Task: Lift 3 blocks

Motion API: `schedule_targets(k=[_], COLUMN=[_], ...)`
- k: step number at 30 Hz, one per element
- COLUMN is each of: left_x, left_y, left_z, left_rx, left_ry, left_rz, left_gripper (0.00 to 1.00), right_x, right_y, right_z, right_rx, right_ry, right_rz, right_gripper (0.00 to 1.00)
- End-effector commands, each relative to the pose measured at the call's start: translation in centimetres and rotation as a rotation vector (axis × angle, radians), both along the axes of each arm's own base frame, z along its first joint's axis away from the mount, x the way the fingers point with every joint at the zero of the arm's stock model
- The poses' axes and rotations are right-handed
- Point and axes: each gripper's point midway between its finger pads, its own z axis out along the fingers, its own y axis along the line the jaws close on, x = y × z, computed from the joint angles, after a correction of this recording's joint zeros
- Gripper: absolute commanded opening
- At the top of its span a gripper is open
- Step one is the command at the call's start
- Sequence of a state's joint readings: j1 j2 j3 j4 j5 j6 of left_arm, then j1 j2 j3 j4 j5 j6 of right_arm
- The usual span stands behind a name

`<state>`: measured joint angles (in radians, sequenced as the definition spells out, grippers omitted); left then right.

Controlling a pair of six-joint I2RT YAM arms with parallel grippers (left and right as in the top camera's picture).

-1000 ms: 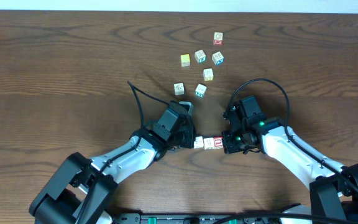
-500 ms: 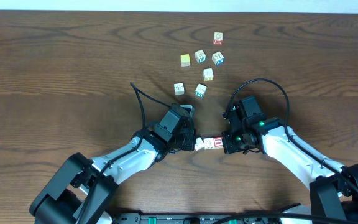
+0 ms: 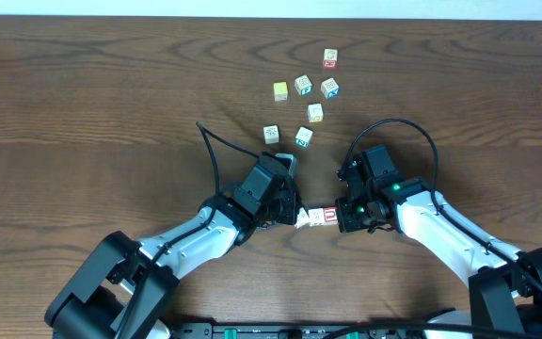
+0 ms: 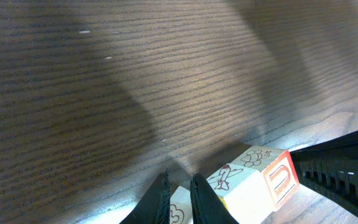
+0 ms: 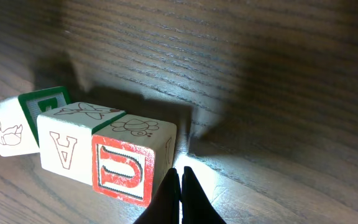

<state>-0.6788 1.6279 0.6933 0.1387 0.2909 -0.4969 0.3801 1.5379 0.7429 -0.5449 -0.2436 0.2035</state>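
Red U read on end block (image 5: 124, 175); brown A on middle block (image 5: 64, 150); third block's (image 5: 8, 130) green letter not legible.

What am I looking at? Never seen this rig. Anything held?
Two robot arms, left and right, work at a wooden table. One picture looks down from above; the other two come from a camera on each wrist, showing its own fingers. Seven loose blocks lie farther out. A row of three blocks sits between the left gripper and right gripper, both about shut. They are not squeezing it end to end; neither pinches a block. Whether it is off the table is unclear.
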Motion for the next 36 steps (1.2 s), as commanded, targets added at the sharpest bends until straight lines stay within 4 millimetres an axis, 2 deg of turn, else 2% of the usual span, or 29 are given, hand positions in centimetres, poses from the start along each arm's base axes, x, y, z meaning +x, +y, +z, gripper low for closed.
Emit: schedule_targets(k=[1,9,14,18,23,30,36], left_x=[-0.3,-0.9,-0.7,-1.0,-1.6,-1.1,-0.9], left_y=[-0.2,-0.1,2.7,3.2,2.7,2.3,0.7], left_z=[-0.3,-0.6,-2.3,-2.7,-2.6,-2.3,-1.2], left_rx=[0.0,0.0,0.127,0.151,0.126,0.092,0.01], left_ry=[0.014,0.041,0.071,0.093,0.119,0.12,0.111], left_rz=[-0.016,-0.025,0.093,0.11,0.089,0.122,0.082], left_gripper=[0.14,0.12,0.09,0.09,0.09,0.09,0.09], right_x=[-0.3,-0.3,-0.3,-0.3,-0.3,-0.3,-0.3], right_y=[0.3,0.3,0.3,0.3,0.3,0.3,0.3], right_z=[-0.1,-0.1,-0.1,-0.1,-0.1,-0.1,-0.1], right_rx=[0.006,0.006,0.006,0.006,0.006,0.006,0.006], right_ry=[0.002,0.001,0.001,0.001,0.001,0.001,0.001], right_rz=[0.02,0.02,0.02,0.02,0.02,0.02,0.02], right_gripper=[0.01,0.01,0.01,0.01,0.01,0.01,0.01])
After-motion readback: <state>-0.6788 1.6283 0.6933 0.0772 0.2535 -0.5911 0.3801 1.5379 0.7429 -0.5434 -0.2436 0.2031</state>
